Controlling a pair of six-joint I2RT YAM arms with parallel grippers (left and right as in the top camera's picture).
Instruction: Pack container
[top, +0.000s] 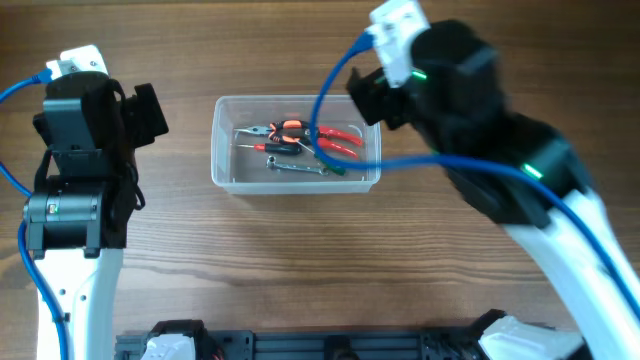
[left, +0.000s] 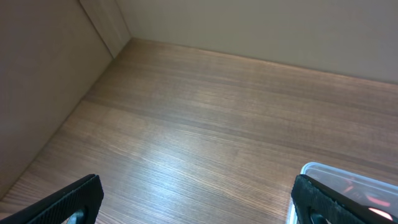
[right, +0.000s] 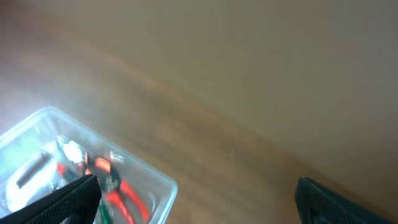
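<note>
The clear plastic container (top: 225, 145) sits on the wooden table, centre of the overhead view. Inside lie red-handled pliers (top: 340, 139), an orange-and-black tool (top: 288, 128), a metal wrench (top: 296, 169) and a green-handled tool (top: 333, 166). My left gripper (left: 198, 202) is open and empty, left of the container, whose corner (left: 323, 171) shows at the lower right of the left wrist view. My right gripper (right: 198, 199) is open and empty, raised by the container's right end; the container (right: 158, 186) and the tools show blurred at the lower left of the right wrist view.
A blue cable (top: 400, 160) from the right arm hangs across the container's right part. A beige wall (left: 56, 68) borders the table on the left. A black rail (top: 330, 345) runs along the front edge.
</note>
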